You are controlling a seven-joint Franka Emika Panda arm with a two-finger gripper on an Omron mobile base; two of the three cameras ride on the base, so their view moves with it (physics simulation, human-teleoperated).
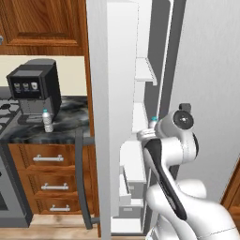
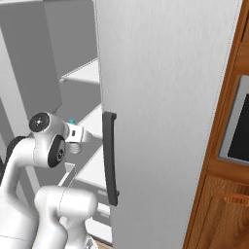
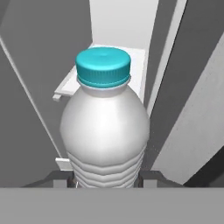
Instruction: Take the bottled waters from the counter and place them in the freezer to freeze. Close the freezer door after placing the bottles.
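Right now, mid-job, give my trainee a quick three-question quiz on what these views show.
1. True or false: the claw grips a white plastic bottle with a teal cap.
2. Where does the other small teal-capped bottle stand?
A. on the grey gas stove
B. on the dark marbled counter, beside the black coffee machine
C. on a white freezer shelf
3. Fill in: the tall light-grey freezer door is ____.

Key: 1 true; 2 B; 3 open.
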